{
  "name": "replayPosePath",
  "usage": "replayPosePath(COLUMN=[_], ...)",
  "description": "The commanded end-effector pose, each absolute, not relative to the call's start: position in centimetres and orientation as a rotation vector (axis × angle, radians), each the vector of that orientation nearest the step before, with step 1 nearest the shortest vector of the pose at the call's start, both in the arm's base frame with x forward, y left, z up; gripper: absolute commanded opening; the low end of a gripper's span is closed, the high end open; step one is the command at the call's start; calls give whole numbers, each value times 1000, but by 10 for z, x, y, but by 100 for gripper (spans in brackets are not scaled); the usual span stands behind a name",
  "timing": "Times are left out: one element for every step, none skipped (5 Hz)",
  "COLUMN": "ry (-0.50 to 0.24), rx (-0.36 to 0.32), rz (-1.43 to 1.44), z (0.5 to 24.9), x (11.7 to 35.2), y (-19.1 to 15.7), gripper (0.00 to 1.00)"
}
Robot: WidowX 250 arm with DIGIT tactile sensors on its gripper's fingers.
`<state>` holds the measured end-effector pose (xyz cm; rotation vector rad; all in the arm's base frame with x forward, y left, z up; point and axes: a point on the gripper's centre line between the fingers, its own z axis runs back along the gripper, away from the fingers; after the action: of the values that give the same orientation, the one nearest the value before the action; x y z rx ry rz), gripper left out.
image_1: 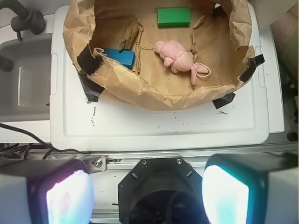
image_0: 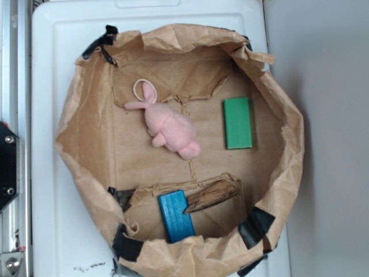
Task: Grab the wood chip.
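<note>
The wood chip (image_0: 212,195), a rough dark-brown splinter, lies at the bottom of a crumpled brown paper bag (image_0: 86,144), its left end touching the blue block (image_0: 177,214). In the wrist view the wood chip (image_1: 130,34) shows at the far left of the bag, beside the blue block (image_1: 119,56). My gripper (image_1: 147,193) hangs well away from the bag, above the black base at the table's edge. Its two pads stand wide apart with nothing between them. The gripper does not show in the exterior view.
A green block (image_0: 238,122) lies at the bag's right and a pink plush rabbit (image_0: 167,126) in its middle. The bag (image_1: 159,95) sits on a white lid (image_1: 163,126), taped with black strips (image_0: 256,226). A grey sink (image_1: 23,88) lies beside the lid.
</note>
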<state>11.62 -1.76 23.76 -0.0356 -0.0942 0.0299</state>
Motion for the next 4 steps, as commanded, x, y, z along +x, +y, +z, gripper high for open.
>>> replayPosePath(ry=[-94,-84,-90,-90], rx=[-36,-37,-27,-27], rz=[30,66,118,118], z=[238,230,223,223], x=[116,140,165,165], y=[-18,-28,-37,-37], gripper=[100,100,100,100])
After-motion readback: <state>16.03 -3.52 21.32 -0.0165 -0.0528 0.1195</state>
